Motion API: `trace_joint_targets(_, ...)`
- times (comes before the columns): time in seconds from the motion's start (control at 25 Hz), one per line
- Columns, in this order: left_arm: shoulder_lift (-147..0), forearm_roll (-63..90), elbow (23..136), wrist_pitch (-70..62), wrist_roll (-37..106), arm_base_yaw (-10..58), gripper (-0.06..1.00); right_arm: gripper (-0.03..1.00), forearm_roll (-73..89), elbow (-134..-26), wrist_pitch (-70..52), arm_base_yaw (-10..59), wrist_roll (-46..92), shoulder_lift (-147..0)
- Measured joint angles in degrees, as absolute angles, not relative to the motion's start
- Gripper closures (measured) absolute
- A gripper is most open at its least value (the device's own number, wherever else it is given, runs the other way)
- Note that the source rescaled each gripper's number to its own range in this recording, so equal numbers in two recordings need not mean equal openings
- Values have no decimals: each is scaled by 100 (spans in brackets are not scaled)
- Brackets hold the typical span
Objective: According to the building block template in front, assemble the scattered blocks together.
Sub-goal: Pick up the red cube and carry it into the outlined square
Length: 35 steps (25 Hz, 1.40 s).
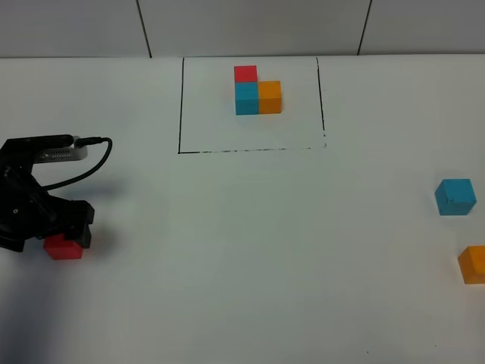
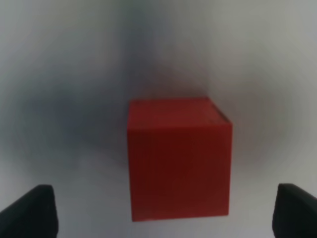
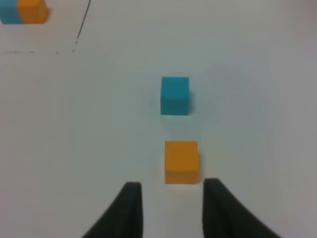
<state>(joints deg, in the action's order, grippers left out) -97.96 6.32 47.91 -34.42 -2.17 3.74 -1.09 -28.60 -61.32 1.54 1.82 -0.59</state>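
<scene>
The right gripper (image 3: 172, 187) is out of the high camera's view. Its own camera shows it closed down on nothing, with only a narrow strip of white bench (image 1: 242, 288) showing between its two dark fingers. Just ahead of those fingers, untouched, sits the orange cube (image 1: 474, 264), at the bench's right edge and partly cut off by the high view. A little farther along the same edge, apart from the orange one, is the cyan cube (image 1: 455, 196). The two loose cubes line up roughly one behind the other as seen from this gripper.

Near the left edge, at about the same depth as the orange cube, the left gripper (image 2: 166, 196) is low over the red cube (image 1: 62, 246). Its jaws are spread wide and the cube rests on the bench in the gap. In the wrist view there is clear bench on either side of the cube, so neither finger touches it. A black cable (image 1: 95, 152) loops off the back of the arm.

Toward the far edge, around the middle of the bench, lies the template (image 1: 258, 91), inside a thin drawn black frame (image 1: 180, 106) whose near line looks broken. The template's three cubes touch in an L. Red is farthest, cyan is directly in front of it, and orange is against the cyan's right side.
</scene>
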Motion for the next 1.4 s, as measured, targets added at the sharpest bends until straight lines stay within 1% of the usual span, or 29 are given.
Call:
trace_joint_targets(0.16,-10047,632,4791,-3211,-265,374,-3,97,-109,-2860,-6132,154,182,-59)
trace_joint_targets(0.24,-10128,632,4791,-3155,-265,374,3,97,-109,-2860,-6132,154,182,-59)
trace_joint_targets(0.32,-10166,632,4791,-3099,-265,374,13,97,-109,-2860,-6132,154,182,-59)
trace_joint_targets(0.4,-10173,632,4791,-3035,-265,374,26,97,-109,-2860,-6132,154,182,-59)
trace_joint_targets(0.48,-10173,632,4791,-3030,-281,374,47,97,-109,-2860,-6132,154,182,-59)
trace_joint_targets(0.56,-10173,637,4791,-3035,-380,374,73,97,-109,-2860,-6132,154,182,-59)
trace_joint_targets(0.6,-10173,642,4810,-3056,-447,374,92,97,-109,-2860,-6132,154,182,-59)
trace_joint_targets(0.64,-10173,642,4862,-3109,-495,374,94,97,-109,-2860,-6132,154,182,-59)
trace_joint_targets(0.88,-10173,543,5587,-3631,-335,551,94,97,-109,-2860,-6132,154,182,-59)
trace_joint_targets(1.08,-10241,333,6577,-4356,1529,1215,94,97,-109,-2860,-6132,154,182,-59)
trace_joint_targets(1.24,-10716,326,7630,-5116,3013,1799,94,97,-109,-2860,-6132,154,182,-59)
trace_joint_targets(1.4,-11468,312,8690,-5736,3843,2307,94,97,-109,-2860,-6132,154,182,-59)
